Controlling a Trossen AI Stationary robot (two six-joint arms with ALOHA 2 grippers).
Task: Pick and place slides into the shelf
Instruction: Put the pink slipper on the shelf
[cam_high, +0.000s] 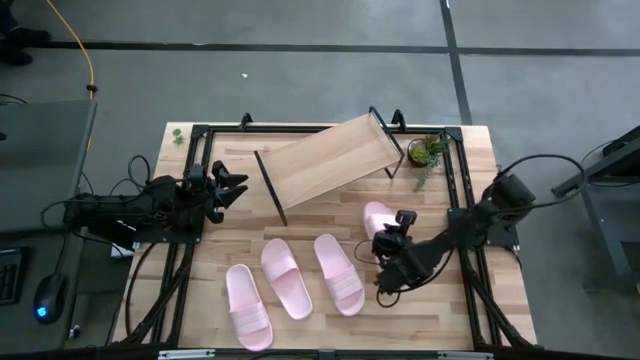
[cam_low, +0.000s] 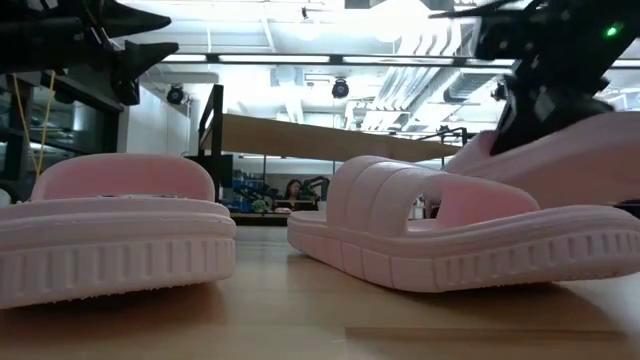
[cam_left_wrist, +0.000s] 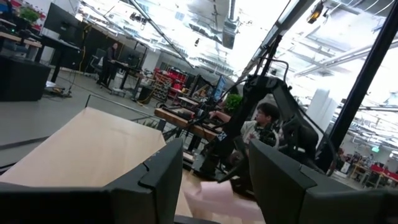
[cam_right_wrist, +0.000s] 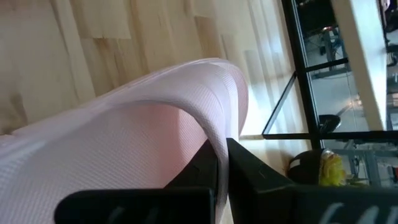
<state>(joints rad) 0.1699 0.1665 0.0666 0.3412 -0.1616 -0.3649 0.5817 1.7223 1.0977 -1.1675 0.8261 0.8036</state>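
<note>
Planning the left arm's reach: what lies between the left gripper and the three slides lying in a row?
In the high view, only bare tabletop separates the open left gripper from the three slides; the shelf lies off to the side.

Slides (cam_high: 291, 279): 4, pale pink
Shelf (cam_high: 327, 161): 1
Arms: 2
Grippers: 2, left gripper (cam_high: 232, 187), right gripper (cam_high: 392, 235)
Potted plant (cam_high: 428, 151): 1

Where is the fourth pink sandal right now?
In the high view the fourth slide is on the table's right side, pinched in the right claw, just right of the three other slides and below the shelf.
</note>
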